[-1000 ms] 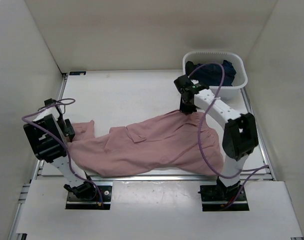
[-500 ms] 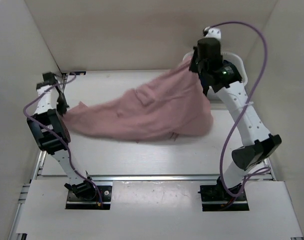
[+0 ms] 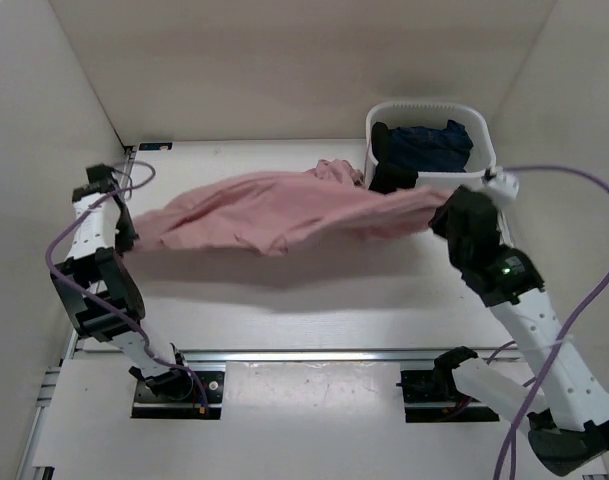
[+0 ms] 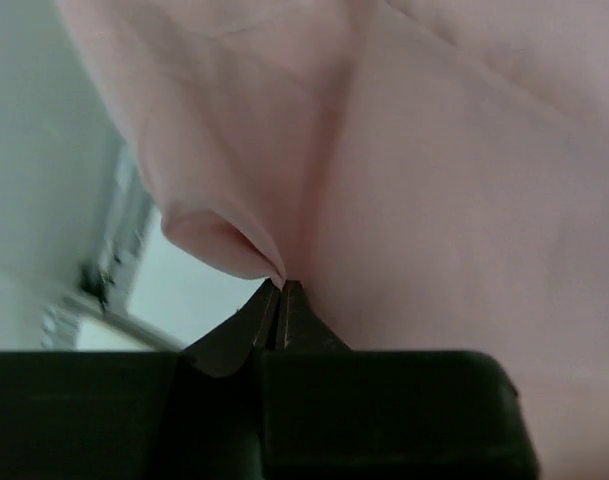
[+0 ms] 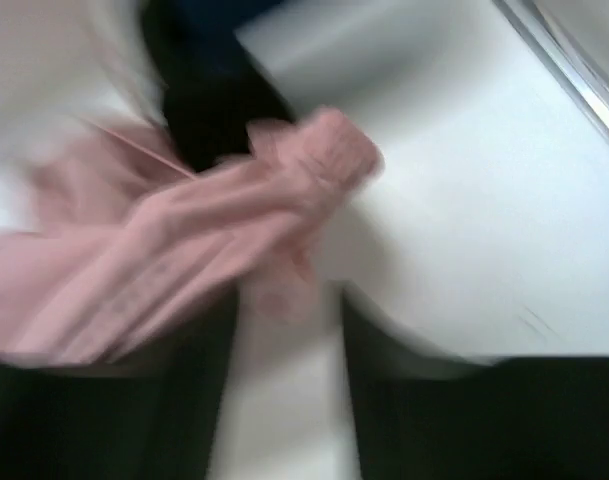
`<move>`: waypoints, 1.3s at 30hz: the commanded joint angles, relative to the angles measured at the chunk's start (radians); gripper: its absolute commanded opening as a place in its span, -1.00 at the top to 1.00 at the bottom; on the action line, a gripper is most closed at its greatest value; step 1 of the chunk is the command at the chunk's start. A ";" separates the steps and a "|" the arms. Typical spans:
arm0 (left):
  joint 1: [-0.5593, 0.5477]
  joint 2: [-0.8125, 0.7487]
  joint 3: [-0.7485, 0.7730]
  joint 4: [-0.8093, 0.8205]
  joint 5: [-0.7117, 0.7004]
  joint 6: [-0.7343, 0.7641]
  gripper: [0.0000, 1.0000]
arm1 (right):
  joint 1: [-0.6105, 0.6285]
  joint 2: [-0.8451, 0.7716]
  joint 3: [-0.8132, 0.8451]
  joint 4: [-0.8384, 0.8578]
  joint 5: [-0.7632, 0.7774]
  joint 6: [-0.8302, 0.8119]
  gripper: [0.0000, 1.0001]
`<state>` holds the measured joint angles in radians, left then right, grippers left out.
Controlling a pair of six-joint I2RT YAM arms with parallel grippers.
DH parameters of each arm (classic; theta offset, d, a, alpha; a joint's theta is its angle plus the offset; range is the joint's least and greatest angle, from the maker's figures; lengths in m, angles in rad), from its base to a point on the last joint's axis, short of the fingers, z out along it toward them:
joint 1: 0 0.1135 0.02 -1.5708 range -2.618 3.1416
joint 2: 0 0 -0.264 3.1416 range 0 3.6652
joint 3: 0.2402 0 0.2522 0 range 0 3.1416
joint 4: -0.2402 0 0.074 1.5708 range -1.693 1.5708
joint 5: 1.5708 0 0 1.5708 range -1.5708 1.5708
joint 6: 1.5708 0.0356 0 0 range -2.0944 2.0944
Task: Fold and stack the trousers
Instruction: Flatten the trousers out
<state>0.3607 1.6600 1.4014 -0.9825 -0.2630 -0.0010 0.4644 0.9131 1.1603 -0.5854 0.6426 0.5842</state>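
Dusty-pink thin-fabric trousers (image 3: pixel 284 210) span left gripper (image 4: pixel 282 288), clamped on a fold, and right gripper (image 3: pixel 449 212), hold blurred, unclear; slipping there could crumple them.

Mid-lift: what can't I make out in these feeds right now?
- Right wrist view: motion blur; whether the right end effector grips the trousers is unclear.
- Left wrist view: trousers fill most of the frame, hiding the table beyond.
- Top view: trousers overlap the basket's near wall.
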 commanded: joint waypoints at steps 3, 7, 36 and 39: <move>0.007 -0.058 -0.266 0.033 -0.044 0.001 0.72 | -0.009 -0.126 -0.430 -0.336 0.100 0.538 -0.54; 0.007 -0.068 -0.413 0.074 -0.044 0.001 0.72 | -0.009 -0.250 -0.571 -0.405 0.045 0.676 -0.75; 0.093 -0.172 -0.380 0.131 -0.194 0.001 0.72 | -0.532 0.192 -0.547 -0.043 -0.278 0.442 1.00; 0.116 -0.186 -0.352 0.117 -0.208 0.001 0.72 | -0.659 -0.003 -0.478 -0.232 -0.264 0.428 1.00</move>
<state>0.4488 1.5333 0.9985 -0.8825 -0.4034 -0.0013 -0.1177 1.0599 0.5972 -0.6235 0.3588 1.0519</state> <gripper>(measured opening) 0.143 0.010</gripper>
